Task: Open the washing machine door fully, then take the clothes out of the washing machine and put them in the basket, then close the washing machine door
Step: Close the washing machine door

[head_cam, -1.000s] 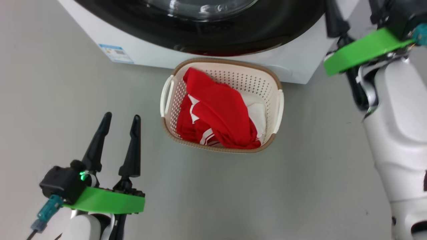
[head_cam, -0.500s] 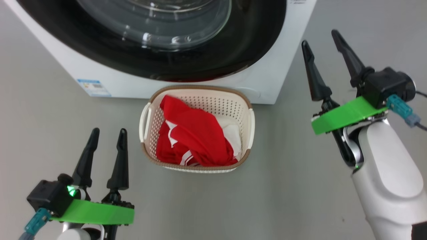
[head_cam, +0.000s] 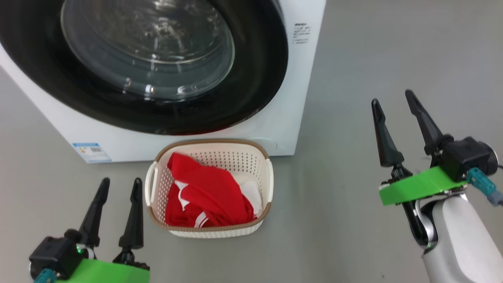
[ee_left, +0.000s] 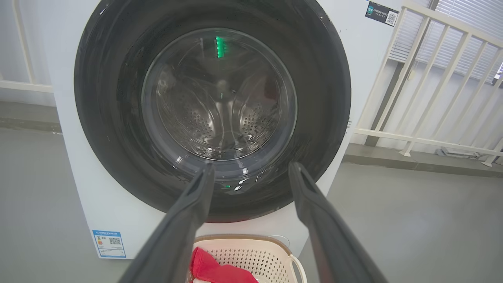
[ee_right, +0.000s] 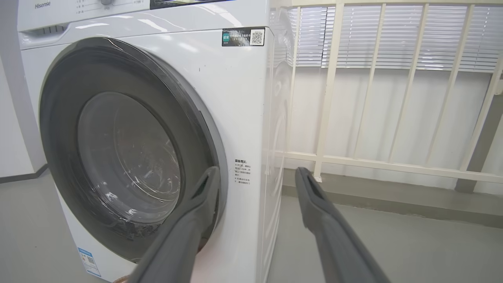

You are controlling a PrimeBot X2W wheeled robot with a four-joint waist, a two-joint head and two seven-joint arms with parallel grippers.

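Since the washing machine door (head_cam: 255, 78) sat shut on the washing machine (head_cam: 292, 98) and the clothes (head_cam: 208, 196) lay in the basket (head_cam: 214, 232) just before that machine, the task looked finished; left gripper (head_cam: 121, 181) and right gripper (head_cam: 392, 97) hung released, empty.

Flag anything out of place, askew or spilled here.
Nothing stands out: the washing machine door sits shut, the clothes lie inside the upright basket, and the left gripper and right gripper hang open, empty.

Head camera tilted up, more of the washing machine door (head_cam: 157, 67) showing, right claw (head_cam: 391, 97) drawn back from it
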